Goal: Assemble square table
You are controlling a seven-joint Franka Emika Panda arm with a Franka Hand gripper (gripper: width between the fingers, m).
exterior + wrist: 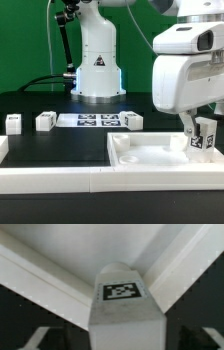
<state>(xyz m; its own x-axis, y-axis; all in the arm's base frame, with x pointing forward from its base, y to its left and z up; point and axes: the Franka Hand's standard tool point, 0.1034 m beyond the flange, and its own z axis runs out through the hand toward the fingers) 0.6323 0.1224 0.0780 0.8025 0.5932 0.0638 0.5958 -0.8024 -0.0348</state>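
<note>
Your tool (202,138) straddles a tagged white leg (125,317) at the table top's (150,152) corner. Its jaws stand apart, not gripping the leg.

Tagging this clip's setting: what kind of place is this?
Probably a robotics lab bench. A fixed robot arm base stands on a black table, a green backdrop hangs behind it, and a marker board of printed tags lies on the table.
</note>
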